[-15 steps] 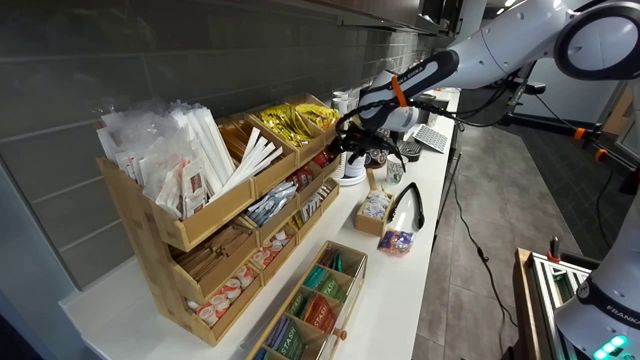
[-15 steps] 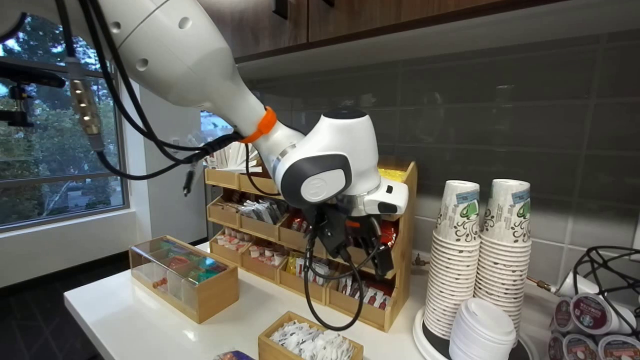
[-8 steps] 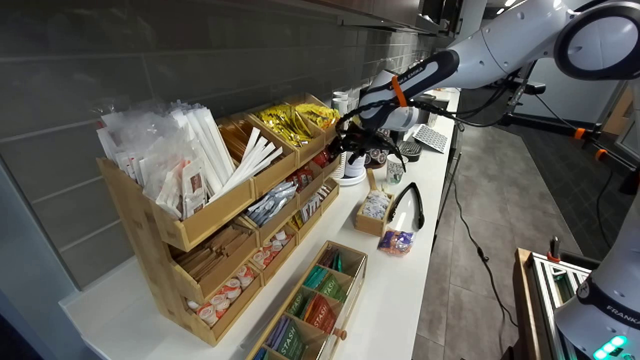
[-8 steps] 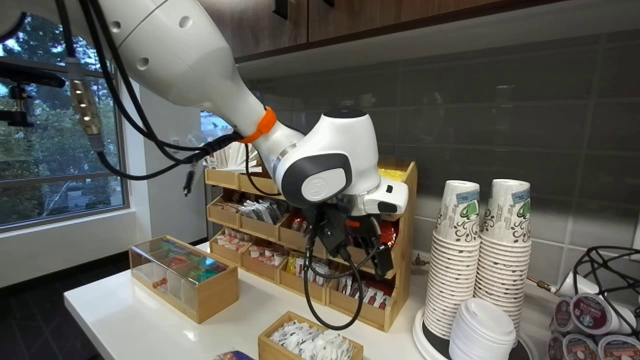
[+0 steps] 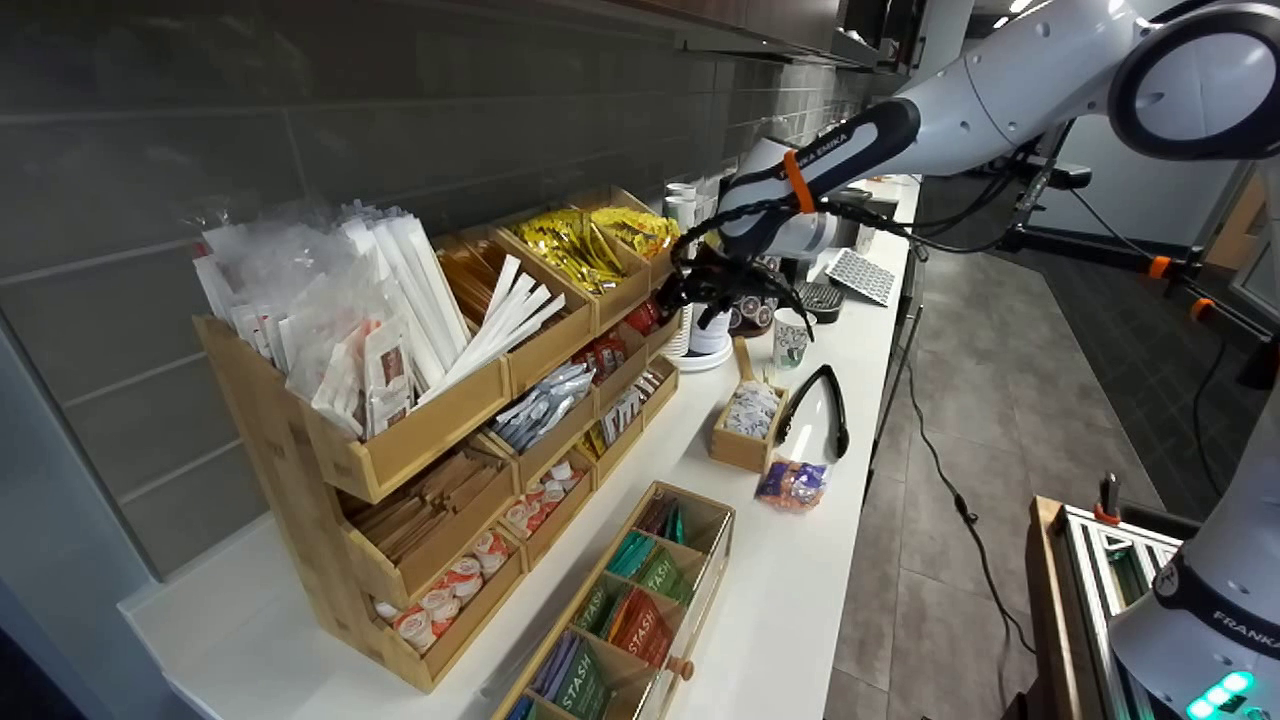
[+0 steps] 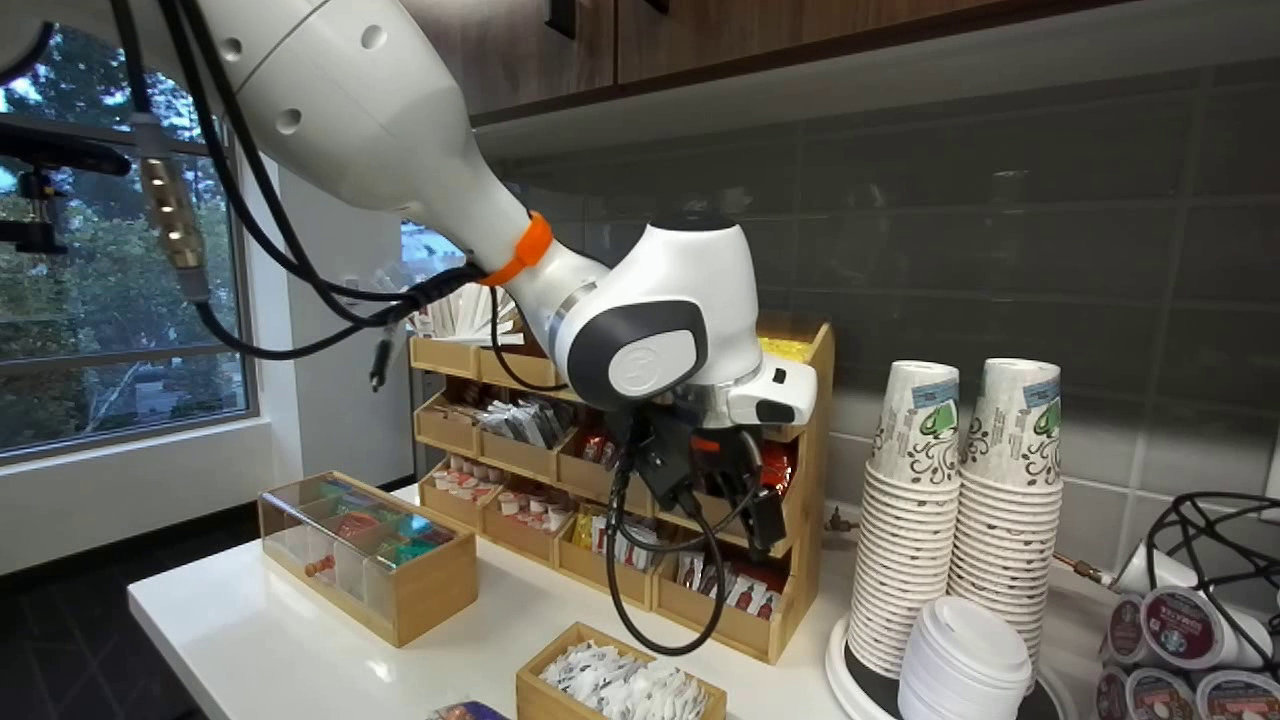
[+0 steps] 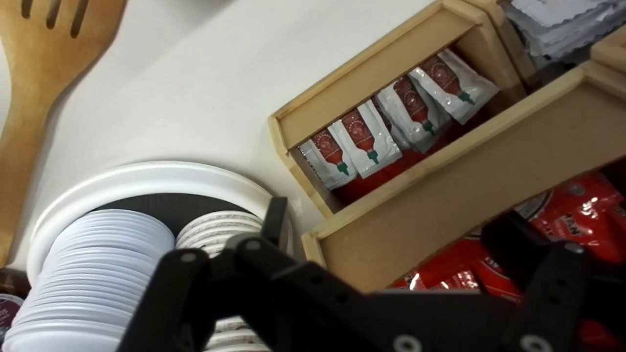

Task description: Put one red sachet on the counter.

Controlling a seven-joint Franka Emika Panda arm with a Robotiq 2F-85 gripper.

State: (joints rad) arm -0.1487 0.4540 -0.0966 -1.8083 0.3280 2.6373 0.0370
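Observation:
Several red sachets [image 7: 577, 215] lie in a middle-tier bin of the wooden rack. They are shiny, overlap, and are partly covered by the gripper. Red packets also show at the rack's end in both exterior views [image 5: 645, 317] [image 6: 776, 466]. My gripper [image 7: 393, 232] is open. In the wrist view one black finger is over the red sachets inside the bin; the other is outside the bin's end, near the cup stand. Nothing shows between the fingers but the bin's front wall and sachets beyond it. The white counter [image 7: 205, 98] runs below the rack, also in both exterior views [image 5: 770, 610] [image 6: 450, 665].
The tiered rack [image 5: 290, 490] has bins of white-and-red sauce packets [image 7: 362, 137] below the red ones. Stacked cups [image 6: 905, 560] and lids [image 7: 98, 274] stand beside it. A wooden spatula [image 7: 29, 88], a tea box [image 6: 430, 590] and a small sachet box [image 6: 545, 690] are on the counter.
The arm's wrist has shifted very slightly upward in an exterior view. The gripper stays at the rack's end, and no object has visibly moved.

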